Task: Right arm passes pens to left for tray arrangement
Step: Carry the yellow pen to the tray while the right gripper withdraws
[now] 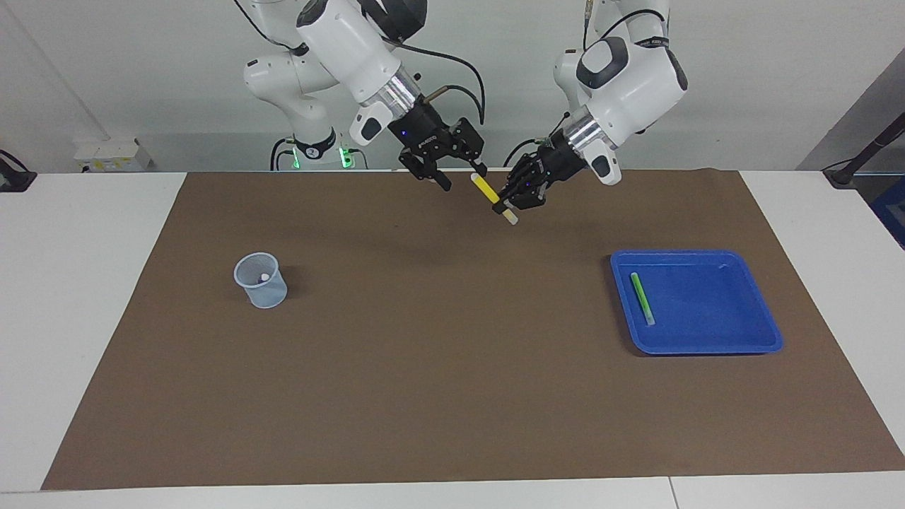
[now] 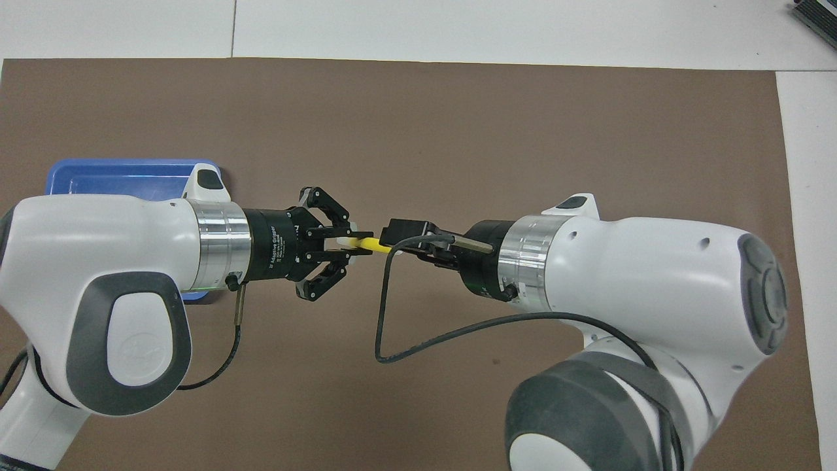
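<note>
Above the brown mat, between the two arms, my left gripper (image 1: 508, 206) (image 2: 350, 243) is shut on the yellow pen (image 1: 485, 189) (image 2: 371, 244) near its whitish end. The pen slants, with its yellow end pointing toward my right gripper (image 1: 463, 177) (image 2: 400, 237). That gripper is open, its fingers spread on either side of the pen's yellow tip without gripping it. The blue tray (image 1: 707, 346) (image 2: 118, 165) lies at the left arm's end of the table. A green pen (image 1: 642, 297) rests inside the tray along the edge nearest the table's middle.
A small pale blue mesh cup (image 1: 261, 281) stands on the mat toward the right arm's end, with something small and whitish inside it. The brown mat (image 1: 452, 396) covers most of the white table. A black cable (image 2: 386, 314) loops from the right wrist.
</note>
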